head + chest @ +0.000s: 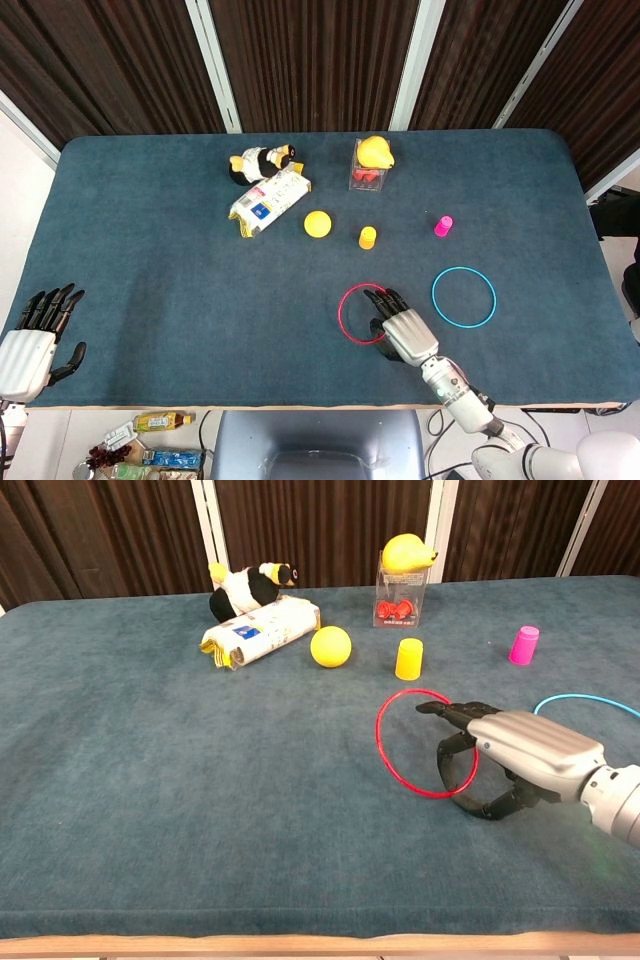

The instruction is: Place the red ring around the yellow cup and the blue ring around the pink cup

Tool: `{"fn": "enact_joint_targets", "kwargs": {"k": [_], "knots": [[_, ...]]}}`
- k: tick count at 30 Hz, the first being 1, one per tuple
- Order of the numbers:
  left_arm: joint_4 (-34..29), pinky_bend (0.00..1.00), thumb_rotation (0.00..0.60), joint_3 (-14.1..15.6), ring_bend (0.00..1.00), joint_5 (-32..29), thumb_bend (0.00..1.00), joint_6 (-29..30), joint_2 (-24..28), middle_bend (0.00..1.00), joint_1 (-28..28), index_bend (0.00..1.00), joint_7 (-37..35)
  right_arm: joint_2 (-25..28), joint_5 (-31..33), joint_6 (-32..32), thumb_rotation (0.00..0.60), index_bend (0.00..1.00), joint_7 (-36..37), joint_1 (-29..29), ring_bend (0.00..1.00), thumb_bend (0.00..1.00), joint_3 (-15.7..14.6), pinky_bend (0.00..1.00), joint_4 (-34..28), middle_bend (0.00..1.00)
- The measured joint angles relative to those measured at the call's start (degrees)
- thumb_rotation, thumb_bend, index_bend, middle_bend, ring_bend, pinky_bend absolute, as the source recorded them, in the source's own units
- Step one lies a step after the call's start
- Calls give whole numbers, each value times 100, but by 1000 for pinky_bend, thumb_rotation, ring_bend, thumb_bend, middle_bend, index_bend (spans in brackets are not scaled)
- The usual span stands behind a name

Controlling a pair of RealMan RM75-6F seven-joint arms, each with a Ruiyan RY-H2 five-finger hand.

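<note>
Red ring (427, 744): thin, stiff, likely light and slippery; near edge pinched by your right robot hand (510, 759), far edge tilted off the worktop (150, 780). Keep that rim pinch; yellow cup (409, 659) stands just beyond.

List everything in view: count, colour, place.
red ring: 1, red, centre-right, far edge tilted up, held by right hand
blue ring: 1, blue, flat, right of red ring
yellow cup: 1, yellow, upside down, centre
pink cup: 1, pink, upside down, right
yellow ball: 1, left of yellow cup
snack packet: 1, white and yellow, back left
penguin plush: 1, black, white and yellow, behind packet
clear box: 1, red items inside, yellow pear-shaped toy on top
table: 1, blue cloth
left hand: near-left edge, holds nothing
right hand: grips red ring
</note>
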Motion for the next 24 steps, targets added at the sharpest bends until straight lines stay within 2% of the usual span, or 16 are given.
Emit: {"fn": "enact_joint_targets", "kwargs": {"k": [15,24], "knots": [[-8,63,600,5,0,-2,426,-26,3,0,-7,0,8,227,106,197,600,782,-100,99,0,488,319,0,-260,73],[-7,62,600,-17,0,-78,427,-96,-2,0,-29,0,18,302,905,-280,600,782,-277,696,0,489,1342,0,59,91]]}}
